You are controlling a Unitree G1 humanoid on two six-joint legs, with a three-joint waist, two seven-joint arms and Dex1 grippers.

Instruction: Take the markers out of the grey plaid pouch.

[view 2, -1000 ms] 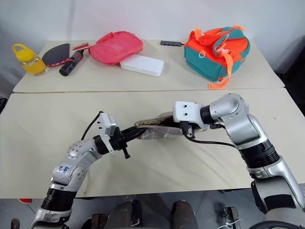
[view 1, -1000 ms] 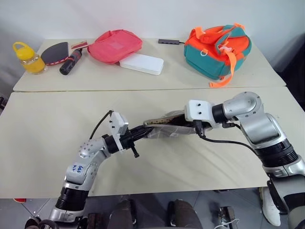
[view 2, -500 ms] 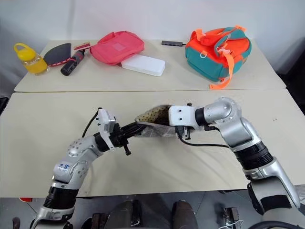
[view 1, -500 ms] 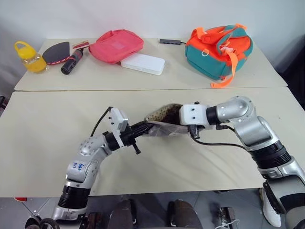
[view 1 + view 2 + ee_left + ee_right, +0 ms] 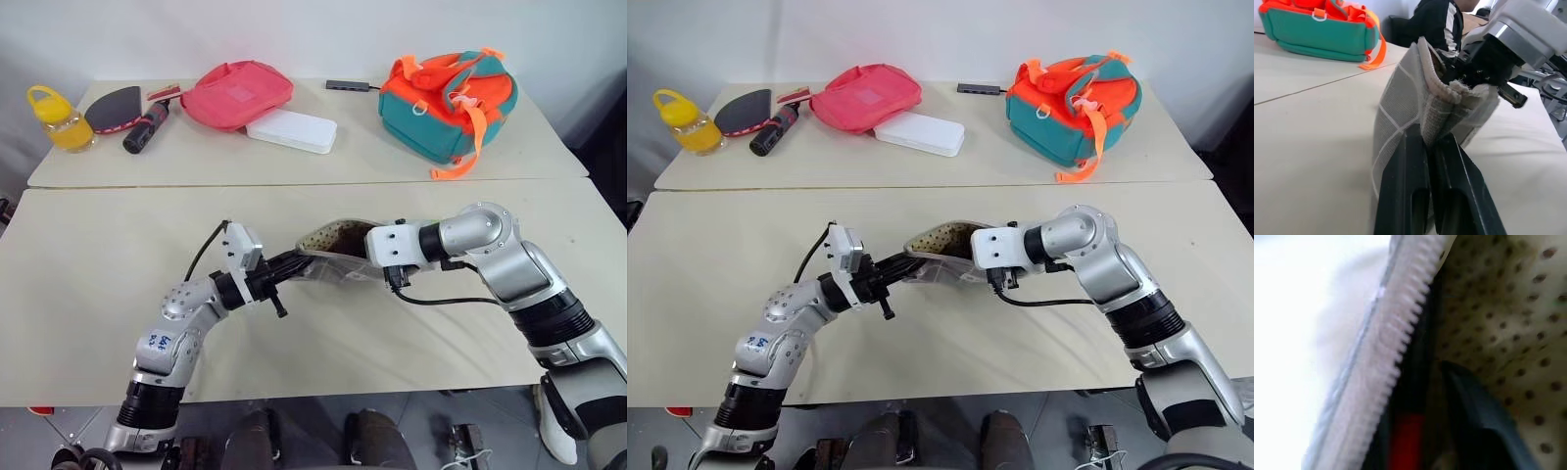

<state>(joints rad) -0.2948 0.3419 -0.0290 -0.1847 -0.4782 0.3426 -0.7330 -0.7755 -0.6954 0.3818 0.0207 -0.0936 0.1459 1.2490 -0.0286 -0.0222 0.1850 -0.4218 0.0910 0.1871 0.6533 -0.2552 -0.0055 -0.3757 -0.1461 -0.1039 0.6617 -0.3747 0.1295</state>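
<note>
Right tool (image 5: 972, 260) reaches inside grey plaid pouch (image 5: 328, 257), beside red marker (image 5: 1405, 440).

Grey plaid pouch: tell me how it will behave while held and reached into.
Probably floppy: the grey plaid pouch folds where the left claw pinches it. Likely light, hanging off the table. Its mouth may collapse around the right claw.
</note>
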